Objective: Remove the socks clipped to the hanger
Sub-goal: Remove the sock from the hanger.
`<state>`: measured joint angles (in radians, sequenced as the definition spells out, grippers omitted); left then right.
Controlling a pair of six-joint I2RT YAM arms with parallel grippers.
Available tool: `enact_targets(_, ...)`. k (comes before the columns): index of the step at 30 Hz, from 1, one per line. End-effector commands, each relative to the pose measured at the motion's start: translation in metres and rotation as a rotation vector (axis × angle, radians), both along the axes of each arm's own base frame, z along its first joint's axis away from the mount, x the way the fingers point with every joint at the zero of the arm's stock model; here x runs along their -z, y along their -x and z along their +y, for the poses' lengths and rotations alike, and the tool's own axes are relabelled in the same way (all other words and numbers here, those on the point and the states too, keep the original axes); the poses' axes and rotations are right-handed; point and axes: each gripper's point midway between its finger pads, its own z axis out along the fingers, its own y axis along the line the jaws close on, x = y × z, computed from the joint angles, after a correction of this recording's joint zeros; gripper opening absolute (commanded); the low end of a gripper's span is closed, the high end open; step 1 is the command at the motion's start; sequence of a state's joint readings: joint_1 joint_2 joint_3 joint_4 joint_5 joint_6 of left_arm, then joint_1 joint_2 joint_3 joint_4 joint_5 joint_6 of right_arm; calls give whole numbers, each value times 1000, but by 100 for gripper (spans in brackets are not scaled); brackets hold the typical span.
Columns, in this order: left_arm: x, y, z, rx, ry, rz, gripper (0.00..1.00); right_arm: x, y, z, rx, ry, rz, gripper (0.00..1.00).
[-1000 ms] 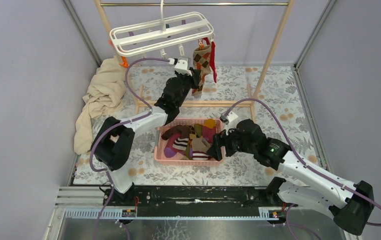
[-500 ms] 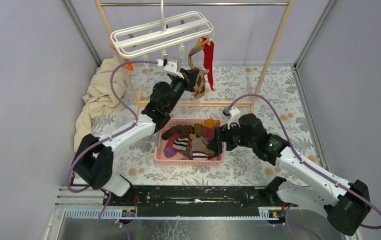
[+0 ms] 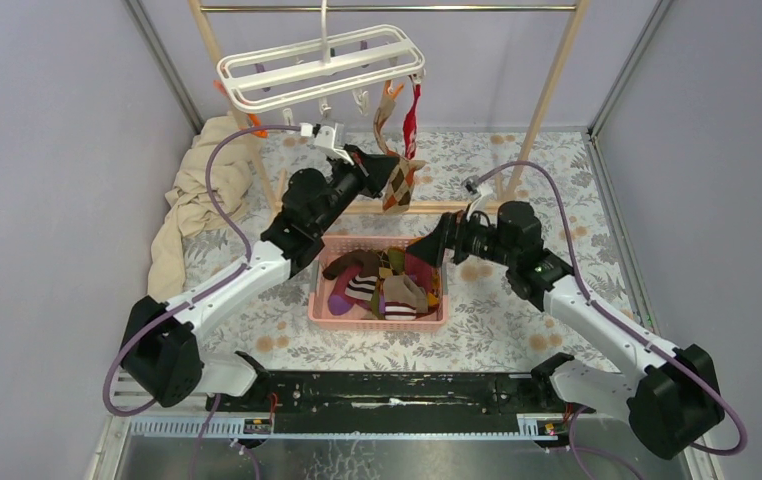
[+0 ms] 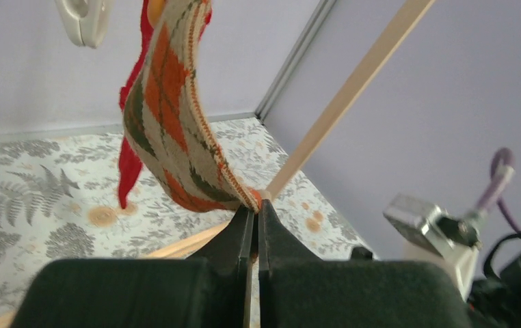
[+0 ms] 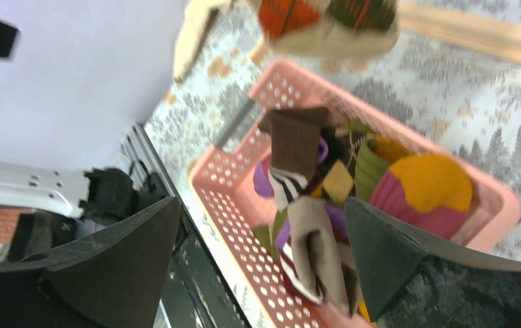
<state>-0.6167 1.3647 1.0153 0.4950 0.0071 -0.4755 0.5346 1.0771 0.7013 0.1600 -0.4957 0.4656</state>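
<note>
The white hanger (image 3: 322,68) hangs by its hook from the metal rail at the back. Two socks stay clipped at its right end: a brown argyle sock (image 3: 397,180) and a red sock (image 3: 414,108). My left gripper (image 3: 387,172) is shut on the argyle sock's middle, and the sock is stretched in a curve up to its clip. In the left wrist view the argyle sock (image 4: 169,116) rises from my pinched left gripper (image 4: 256,203), with the red sock (image 4: 129,164) behind. My right gripper (image 3: 427,250) stands open and empty over the basket; its wrist view shows the right gripper (image 5: 263,205) above the loose socks (image 5: 312,239).
A pink basket (image 3: 377,320) with several loose socks sits mid-table between the arms. A beige cloth (image 3: 202,190) lies heaped at the left wall. The wooden rack's posts (image 3: 552,80) and floor bar (image 3: 437,207) stand behind the basket. Empty clips (image 4: 83,17) dangle from the hanger.
My left gripper closed on the argyle sock and drew it up, swinging the hanger. My right gripper lifted out of the basket, moved back and opened wider.
</note>
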Motion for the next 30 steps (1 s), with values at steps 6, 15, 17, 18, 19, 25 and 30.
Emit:
enact_targets(6, -21, 39, -5, 139, 162, 68, 3, -51, -43, -5, 15, -275, -131, 98)
enact_targets(15, -18, 52, -6, 187, 248, 105, 5, -68, -38, 12, -144, -425, -187, 95)
enact_targets(17, -15, 52, -7, 193, 265, 114, 5, -70, -38, 13, -149, -435, -189, 95)
enact_targets(18, -14, 52, -8, 203, 279, 119, 5, -69, -39, 13, -146, -433, -185, 95)
enact_targets(19, -12, 52, -9, 210, 292, 125, 5, -67, -40, 13, -143, -431, -182, 95)
enact_targets(25, -11, 56, -16, 280, 363, 150, 5, -61, -46, 14, -129, -428, -159, 94)
enact_targets(30, -10, 57, -16, 288, 375, 158, 5, -68, -45, 15, -135, -447, -160, 87)
